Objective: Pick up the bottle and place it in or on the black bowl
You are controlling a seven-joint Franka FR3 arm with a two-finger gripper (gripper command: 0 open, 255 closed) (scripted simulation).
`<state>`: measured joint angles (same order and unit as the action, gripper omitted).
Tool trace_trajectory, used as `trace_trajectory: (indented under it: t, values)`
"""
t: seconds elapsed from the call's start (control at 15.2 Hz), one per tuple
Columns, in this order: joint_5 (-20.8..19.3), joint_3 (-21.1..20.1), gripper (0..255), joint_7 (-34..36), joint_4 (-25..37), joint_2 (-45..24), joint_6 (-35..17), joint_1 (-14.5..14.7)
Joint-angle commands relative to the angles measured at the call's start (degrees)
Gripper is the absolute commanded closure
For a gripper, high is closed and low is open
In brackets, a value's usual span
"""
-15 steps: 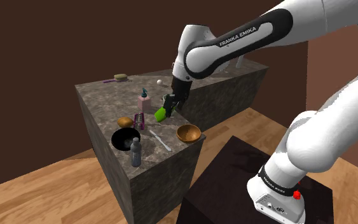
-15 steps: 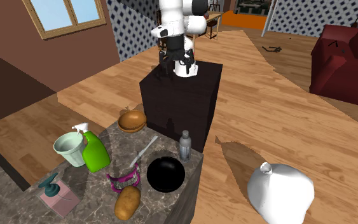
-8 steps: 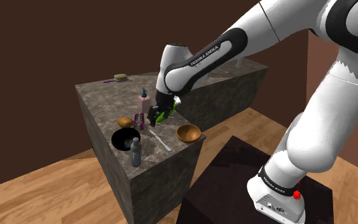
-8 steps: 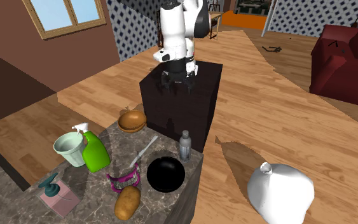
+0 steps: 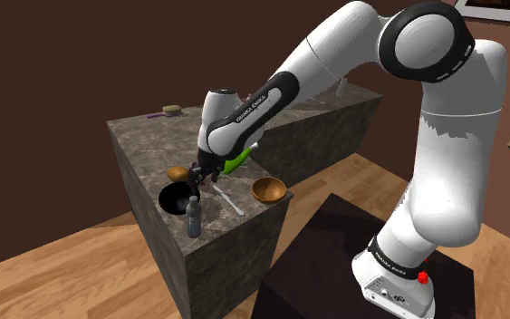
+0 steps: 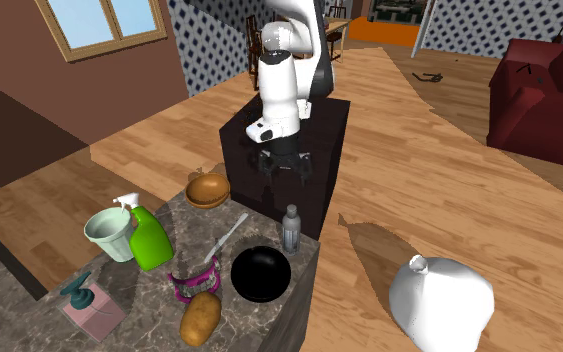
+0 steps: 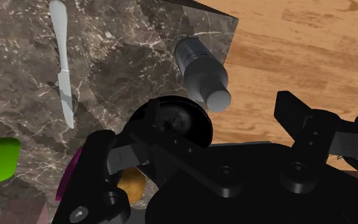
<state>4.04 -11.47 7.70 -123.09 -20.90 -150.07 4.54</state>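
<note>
Shoulder view, as I read it: tabletop sits up-left of stand. Bottle upright at near corner, by edge. Bowl just beside it, up-left. Potato behind bowl. Knife flat, between bottle and second bowl at right edge. Spray bottle behind knife (arm covers a small part of it). Brush well apart, far end. Claw above bowl's rear rim. Second exterior view: I find cup just beside spray bottle, dispenser nearer camera.

White arm w/ blk joints
</note>
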Motion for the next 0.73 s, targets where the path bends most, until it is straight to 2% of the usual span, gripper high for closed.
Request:
trace_trajectory:
  t: [0.0,0.2,0.66]
  values:
    - [-0.92,0.59,0,0.98,3.43,-4.51,-1.24,0.83]
    - [-1.81,1.33,0,2.14,8.22,-9.84,-2.00,2.05]
    - [-2.48,2.02,0,2.59,10.34,-15.33,-5.39,3.09]
